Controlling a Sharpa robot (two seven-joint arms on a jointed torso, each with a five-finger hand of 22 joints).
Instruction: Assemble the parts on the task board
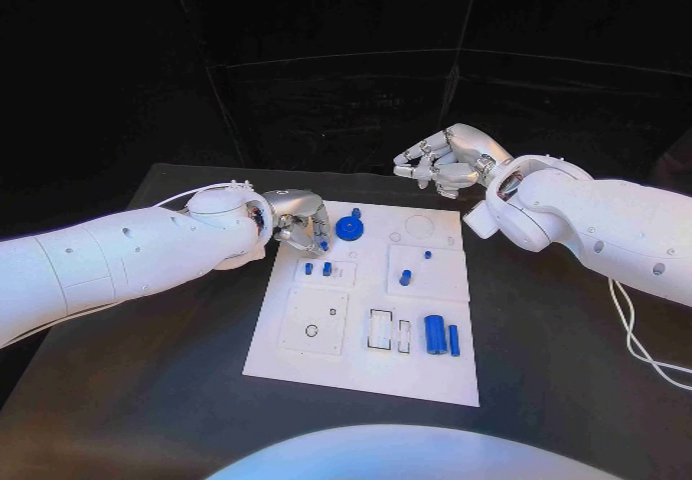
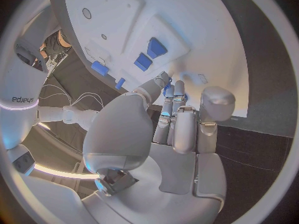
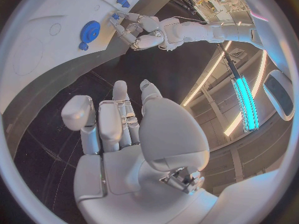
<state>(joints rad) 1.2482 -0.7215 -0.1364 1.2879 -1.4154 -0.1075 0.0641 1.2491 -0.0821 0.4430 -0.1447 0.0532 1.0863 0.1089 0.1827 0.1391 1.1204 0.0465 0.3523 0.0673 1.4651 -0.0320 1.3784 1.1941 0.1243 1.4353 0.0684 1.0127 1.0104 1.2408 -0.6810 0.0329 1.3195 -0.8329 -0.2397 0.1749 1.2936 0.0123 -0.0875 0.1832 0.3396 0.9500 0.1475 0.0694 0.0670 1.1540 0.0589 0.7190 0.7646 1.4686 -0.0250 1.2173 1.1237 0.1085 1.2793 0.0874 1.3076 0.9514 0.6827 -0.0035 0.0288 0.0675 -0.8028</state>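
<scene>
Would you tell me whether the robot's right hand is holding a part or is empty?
Empty. The right hand hovers beyond the far edge of the task board, fingers loosely curled around nothing; its own wrist view shows bare fingers.

Dim scene, bright glare on task board (image 1: 433,375)

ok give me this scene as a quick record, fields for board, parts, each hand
board: white task board in the middle of the black table
gear: blue gear near the board's far edge
cylinders: two blue cylinders lying side by side near the front right
left hand: left hand at the board's far left edge, fingers down by a small blue part; hold unclear
right hand: right hand raised beyond the board, fingers curled, holding nothing
</scene>
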